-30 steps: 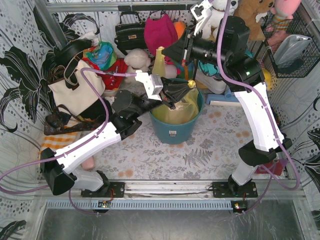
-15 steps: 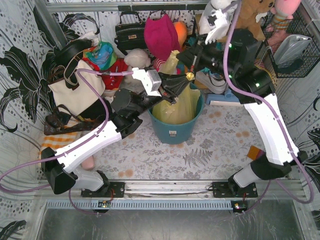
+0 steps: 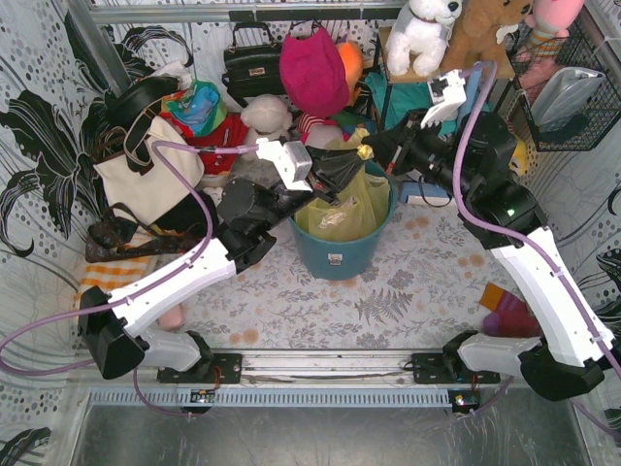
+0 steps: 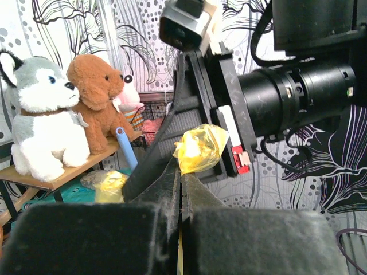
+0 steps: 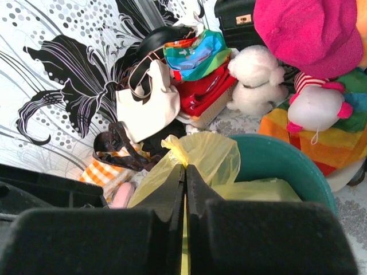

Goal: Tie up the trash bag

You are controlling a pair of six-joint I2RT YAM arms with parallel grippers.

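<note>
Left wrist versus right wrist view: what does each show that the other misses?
Left wrist only: a husky plush, a brown dog plush beside it, and the right arm seen from the side. Right wrist only: the teal bin, a white tote and a pink hat. Both: the yellow bag, with a sliver of its plastic caught in the view's own closed fingers, so the left pincer and the right pincer are each shut on it.
</note>
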